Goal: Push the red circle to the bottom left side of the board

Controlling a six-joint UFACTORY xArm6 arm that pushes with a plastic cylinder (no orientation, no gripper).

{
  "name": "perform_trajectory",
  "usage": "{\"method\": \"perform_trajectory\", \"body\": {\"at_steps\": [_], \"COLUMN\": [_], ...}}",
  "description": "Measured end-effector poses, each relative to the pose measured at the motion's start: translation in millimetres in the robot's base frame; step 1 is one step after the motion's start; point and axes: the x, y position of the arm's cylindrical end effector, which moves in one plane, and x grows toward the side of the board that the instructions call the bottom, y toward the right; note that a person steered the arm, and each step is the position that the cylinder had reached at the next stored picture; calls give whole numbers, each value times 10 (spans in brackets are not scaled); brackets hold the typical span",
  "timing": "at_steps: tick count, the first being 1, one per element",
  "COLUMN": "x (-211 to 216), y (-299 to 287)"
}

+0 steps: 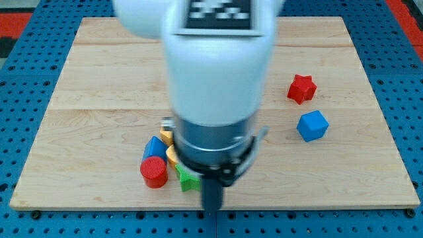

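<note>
The red circle lies near the board's bottom edge, left of centre, at the left end of a tight cluster. A blue block sits just above it, and a green star is just to its right. Two yellow blocks are partly hidden under the arm. My tip is at the board's bottom edge, right of and slightly below the green star, about a block's width from it. I cannot tell if it touches any block.
A red star and a blue cube lie apart at the right side of the wooden board. The arm's white and dark body hides the board's centre. A blue pegboard surrounds the board.
</note>
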Motion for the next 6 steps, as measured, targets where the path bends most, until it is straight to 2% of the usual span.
{"method": "perform_trajectory", "body": {"at_steps": [1, 2, 3, 4, 6], "x": [-7, -59, -284, -326, -761], "y": [-413, -523, -412, -539, -578]}}
